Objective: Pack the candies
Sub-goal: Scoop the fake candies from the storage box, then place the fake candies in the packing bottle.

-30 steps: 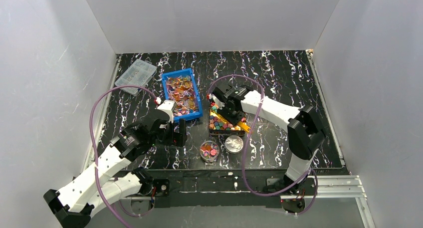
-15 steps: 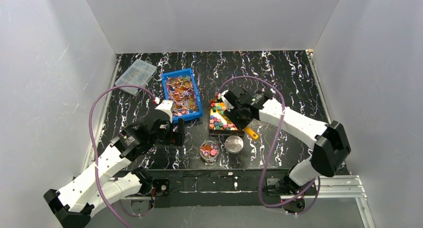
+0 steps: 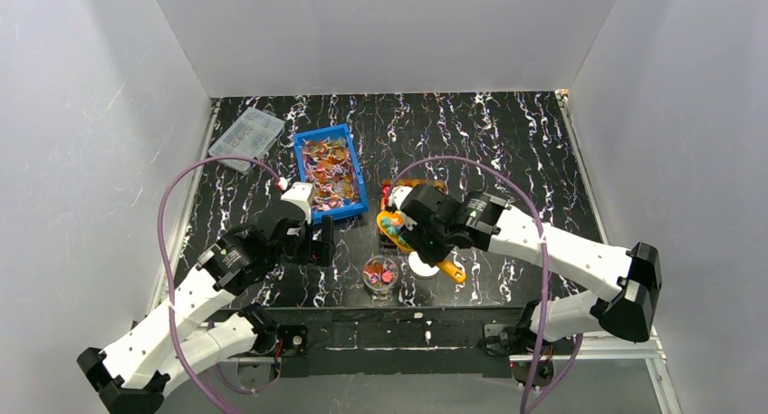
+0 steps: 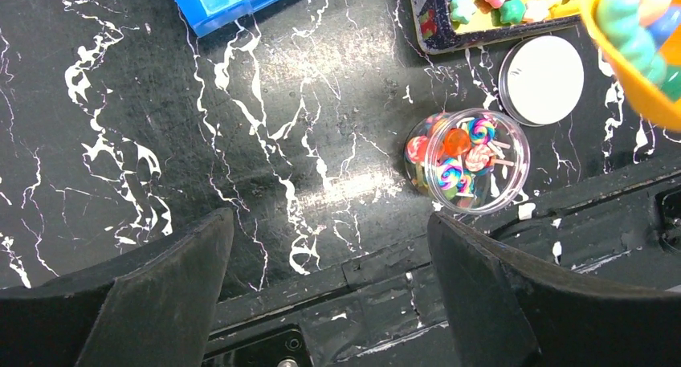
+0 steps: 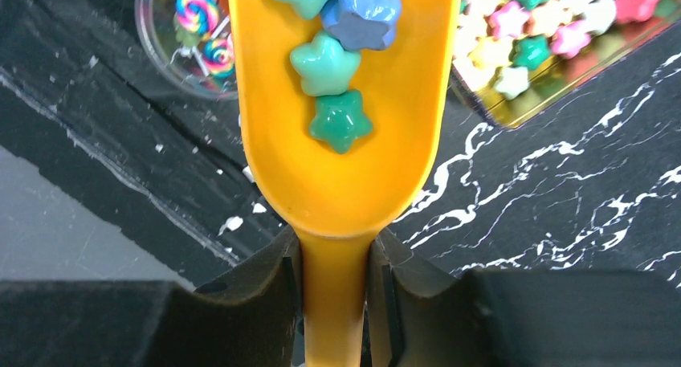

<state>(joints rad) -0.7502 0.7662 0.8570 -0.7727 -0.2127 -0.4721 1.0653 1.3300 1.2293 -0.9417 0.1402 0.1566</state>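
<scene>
My right gripper (image 5: 337, 250) is shut on the handle of an orange scoop (image 5: 337, 158). The scoop holds several star-shaped candies (image 5: 337, 62) in teal, green and blue. Its bowl hangs beside a clear round jar (image 3: 380, 274) with swirled lollipop candies (image 4: 466, 154) inside. More star candies (image 5: 554, 14) lie in a black tray (image 4: 450, 47). Wrapped orange-purple candies (image 3: 331, 171) fill a blue bin (image 3: 300, 165). My left gripper (image 4: 329, 222) is open and holds nothing, raised over the table to the left of the jar.
A white round lid (image 4: 542, 79) lies flat next to the jar, partly under my right arm in the top view. A clear compartment box (image 3: 246, 135) sits at the back left. The table's near edge and mounting rail (image 3: 426, 328) run just on the near side of the jar.
My right arm has carried the loaded scoop off the tray and toward the near edge, close to the jar. The left arm has hardly moved.
</scene>
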